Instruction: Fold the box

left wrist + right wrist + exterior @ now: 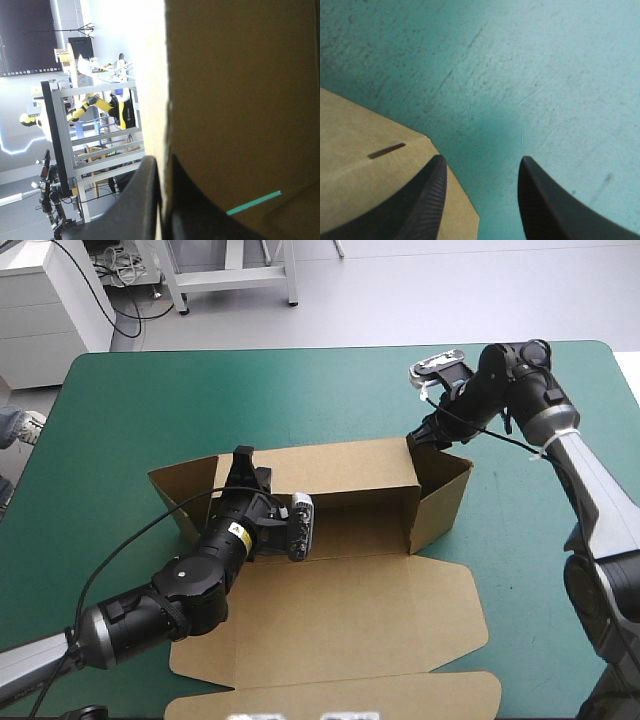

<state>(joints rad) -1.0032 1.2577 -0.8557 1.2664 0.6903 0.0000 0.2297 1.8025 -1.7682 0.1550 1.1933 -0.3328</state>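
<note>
While the box [345, 505] has walls raised mid-frame, its lid [340, 625] lies flat below, so tucking looks unfinished. Left gripper [162, 167] clamps a wall; right gripper [481, 165] is part shut, its fingers still apart, at its upper-right corner.

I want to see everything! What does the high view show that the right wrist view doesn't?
Only the high view shows the whole box, walls up and lid flat, with the left gripper on a wall near its left end. Only the right wrist view shows a thin slot in the board, and the right gripper with its fingers standing apart. Both show that gripper, some brown board and the teal-green cover.
</note>
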